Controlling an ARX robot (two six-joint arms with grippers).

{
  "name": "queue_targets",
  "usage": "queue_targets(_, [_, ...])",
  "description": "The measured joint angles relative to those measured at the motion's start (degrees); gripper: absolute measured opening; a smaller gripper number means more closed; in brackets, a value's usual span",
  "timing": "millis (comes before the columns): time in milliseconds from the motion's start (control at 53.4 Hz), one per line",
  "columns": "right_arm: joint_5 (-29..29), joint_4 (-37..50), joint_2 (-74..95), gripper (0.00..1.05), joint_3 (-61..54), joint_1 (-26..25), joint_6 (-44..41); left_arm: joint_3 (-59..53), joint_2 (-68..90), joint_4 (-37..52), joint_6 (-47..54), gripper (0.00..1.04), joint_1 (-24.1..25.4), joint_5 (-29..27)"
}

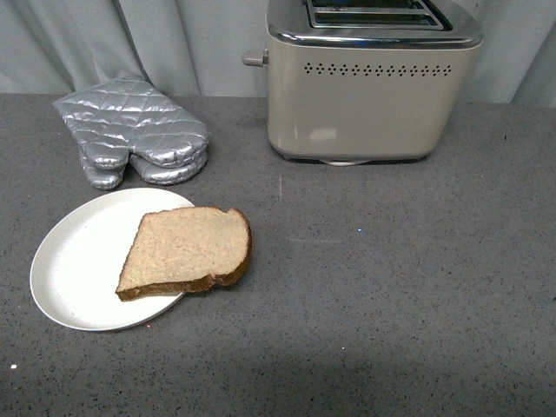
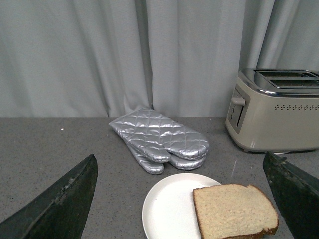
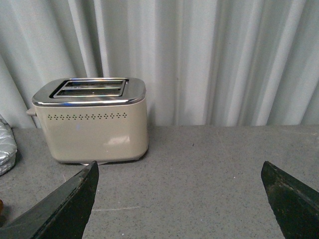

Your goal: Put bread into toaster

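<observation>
Bread [image 1: 187, 252] likely light, soft, easily torn; pinch gently at crust overhanging the plate [image 1: 65, 261]; left claw [image 2: 179, 164] and right claw [image 3: 179, 167] both spread, empty.

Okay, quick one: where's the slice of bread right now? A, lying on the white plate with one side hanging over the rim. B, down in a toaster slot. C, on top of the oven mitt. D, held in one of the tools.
A: the bread lies flat on the white plate, its rounded crust side past the rim over the counter, apart from the oven mitt and the toaster.
</observation>
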Motion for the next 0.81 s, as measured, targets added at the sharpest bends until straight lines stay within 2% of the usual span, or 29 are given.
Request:
queue_targets(749, [0.0,0.0,0.0,0.95,0.0,0.0,0.0,0.0,0.0,0.0,0.0,0.98,0.0,0.0])
queue_targets(805, [0.0,0.0,0.0,0.95,0.0,0.0,0.0,2.4,4.5,-7.1,-6.6,0.98,-2.1,-9.5])
